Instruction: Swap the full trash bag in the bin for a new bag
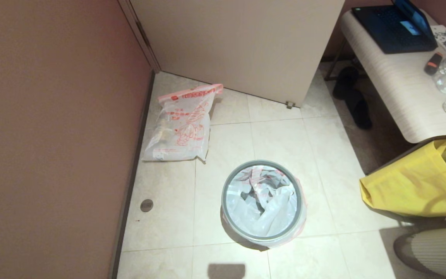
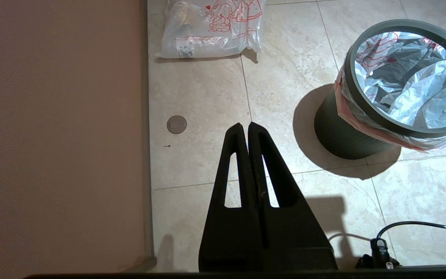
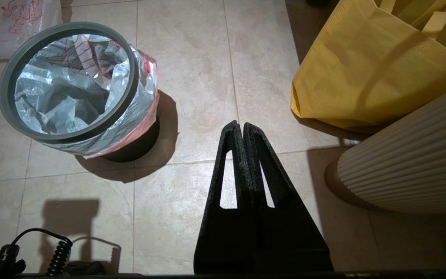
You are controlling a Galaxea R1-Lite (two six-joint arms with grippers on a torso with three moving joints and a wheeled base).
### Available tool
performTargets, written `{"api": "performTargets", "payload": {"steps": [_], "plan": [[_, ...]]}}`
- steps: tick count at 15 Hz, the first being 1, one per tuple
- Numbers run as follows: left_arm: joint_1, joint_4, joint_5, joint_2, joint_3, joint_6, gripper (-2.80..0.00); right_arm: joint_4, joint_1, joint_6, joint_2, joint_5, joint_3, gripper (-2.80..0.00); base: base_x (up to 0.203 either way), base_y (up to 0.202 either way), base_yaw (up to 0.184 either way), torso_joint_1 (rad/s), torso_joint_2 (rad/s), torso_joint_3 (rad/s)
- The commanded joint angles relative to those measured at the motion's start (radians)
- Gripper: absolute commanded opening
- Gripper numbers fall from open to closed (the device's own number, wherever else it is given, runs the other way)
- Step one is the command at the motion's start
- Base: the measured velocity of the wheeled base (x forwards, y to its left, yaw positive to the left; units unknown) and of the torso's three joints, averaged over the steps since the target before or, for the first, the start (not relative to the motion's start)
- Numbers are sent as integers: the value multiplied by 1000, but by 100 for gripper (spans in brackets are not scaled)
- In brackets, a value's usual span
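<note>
The full trash bag [image 1: 182, 126], translucent white with red print and a pink top band, lies on the floor by the left wall; it also shows in the left wrist view [image 2: 211, 29]. The bin [image 1: 262, 202] stands mid-floor, black [image 2: 343, 131] with a grey ring rim [image 3: 12, 66]. The new bag [image 1: 261, 201] lines it, crinkly and whitish, its pink-banded mouth folded over the outside under the ring [image 3: 145, 100]. My left gripper [image 2: 244, 126] hangs shut above bare floor, left of the bin. My right gripper [image 3: 239, 124] hangs shut to the bin's right. Neither holds anything.
A yellow bag [image 1: 416, 180] sits at the right, beside a ribbed cream object [image 3: 412, 162]. A white table [image 1: 397, 81] with a laptop and glassware stands at the back right. The brown wall [image 1: 52, 135] runs along the left, with a round floor plug [image 1: 146, 205] near it.
</note>
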Motion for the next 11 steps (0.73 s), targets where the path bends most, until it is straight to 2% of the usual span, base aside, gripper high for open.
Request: {"api": "performTargets", "payload": {"steps": [1,10,11], "plan": [[0,0,0,3,0,0,-280,-1,0,1,1,0,0,-280,0,0,0,0,0,0],[0,0,0,3,0,0,-280,0,0,1,1,0,0,-280,0,0,0,0,0,0],[0,0,0,3,0,1,-280,-38,0,1,1,0,0,-280,0,0,0,0,0,0]]}}
